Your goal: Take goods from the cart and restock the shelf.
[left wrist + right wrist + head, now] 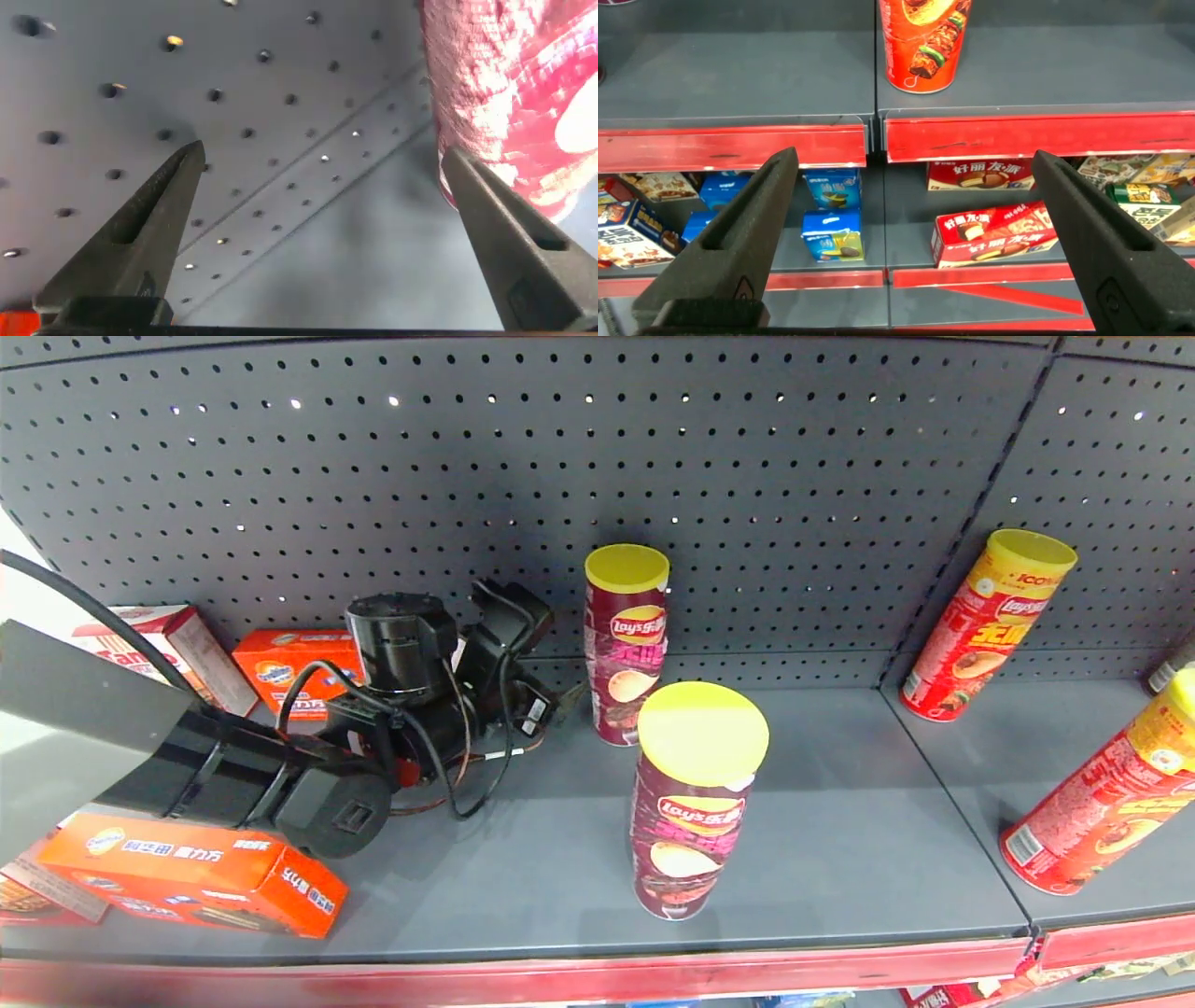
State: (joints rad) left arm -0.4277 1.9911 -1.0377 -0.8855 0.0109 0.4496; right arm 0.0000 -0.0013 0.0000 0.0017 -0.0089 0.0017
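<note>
In the head view, the left gripper [563, 696] reaches over the shelf [840, 840] beside the rear purple can [625, 644]; a front purple can [695, 803] stands nearer the edge.

In the left wrist view, we see the left gripper [322, 149] spread wide and holding nothing. The rear purple can [514, 93] is just outside one finger [505, 233]; we cannot tell whether they touch.

In the right wrist view, the right gripper [915, 157] is likewise wide open and empty, facing a red can [920, 42] upright on the shelf [738, 65].
</note>
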